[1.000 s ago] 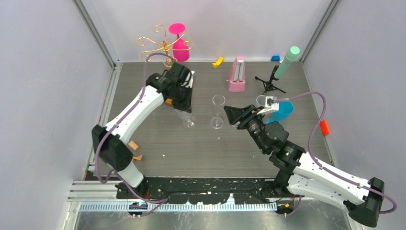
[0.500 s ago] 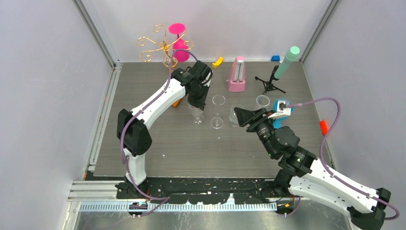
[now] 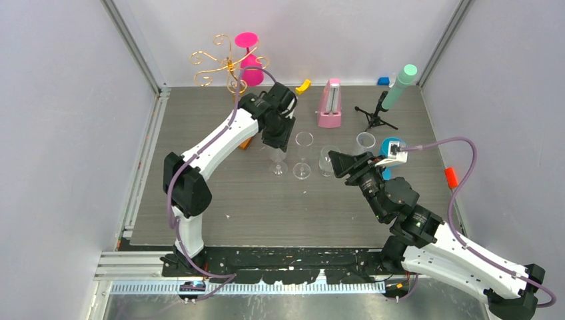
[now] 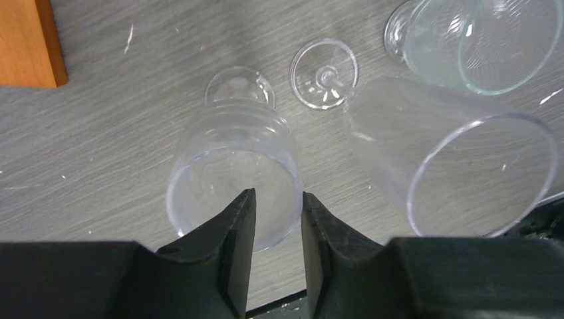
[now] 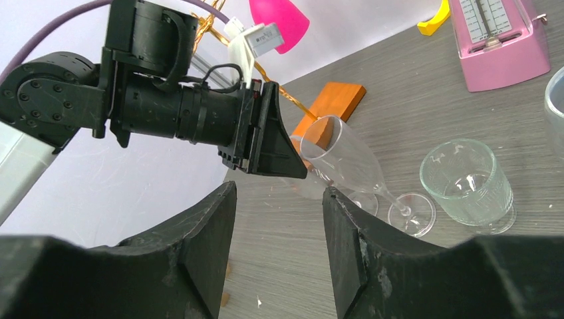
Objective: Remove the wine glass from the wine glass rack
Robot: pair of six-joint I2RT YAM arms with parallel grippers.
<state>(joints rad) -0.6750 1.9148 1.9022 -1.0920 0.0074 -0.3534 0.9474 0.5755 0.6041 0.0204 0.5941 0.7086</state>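
Wine glass (image 4: 233,166): centre frame, upright on the table (image 4: 100,146), off the rack (image 3: 226,63) at upper left.
Left gripper (image 4: 277,199): jaws slightly apart astride its rim.
Right gripper (image 5: 279,189): apart, empty.
Step, I judge: release.
Next: I lift straight up, without tipping.

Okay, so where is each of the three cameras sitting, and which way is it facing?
Top external: high behind the arm bases, looking down on the table; both arms show.
Left wrist: above the left gripper, looking down at a clear wine glass; its two fingers show.
Right wrist: behind the right gripper, looking across the table at the left arm; its two fingers show.
Shared: both wrist views catch the tall flute glass.
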